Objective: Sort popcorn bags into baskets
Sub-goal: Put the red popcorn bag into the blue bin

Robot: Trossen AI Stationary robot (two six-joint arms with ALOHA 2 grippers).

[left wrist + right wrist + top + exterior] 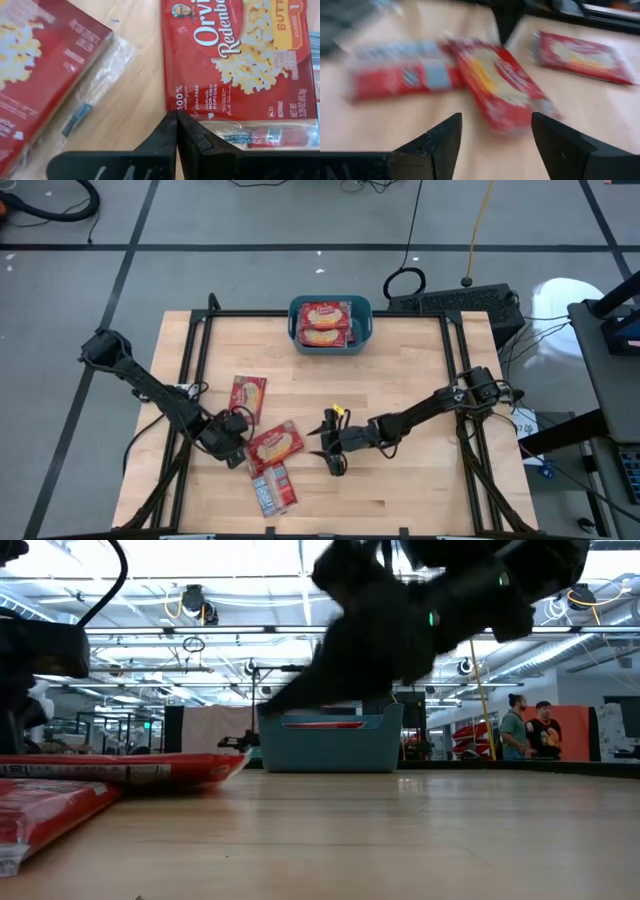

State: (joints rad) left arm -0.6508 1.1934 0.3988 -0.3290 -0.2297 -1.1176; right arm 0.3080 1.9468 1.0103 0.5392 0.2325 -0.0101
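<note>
Three popcorn bags lie flat on the table: one farther back (248, 397), one in the middle (275, 445) and one back-side up nearest the front (272, 488). The teal basket (330, 323) at the far edge holds more red bags. My left gripper (237, 442) is shut, its tips (176, 117) at a corner of the middle bag (240, 65). My right gripper (333, 447) stands open to the right of that bag, pointing at it (500, 90) with nothing between its fingers (495, 131). My left gripper's shut fingertips come slanting down from the table's left onto the middle bag's corner (170, 106), beside its clear end seal. Whether they pinch the corner or only stand at it, I cannot tell. The bag lies flat on the table.
Bare wood lies to the right of the bags and between them and the basket. A black frame runs round the table's edges (200, 320). Two people (528, 730) stand in the room far behind the table.
</note>
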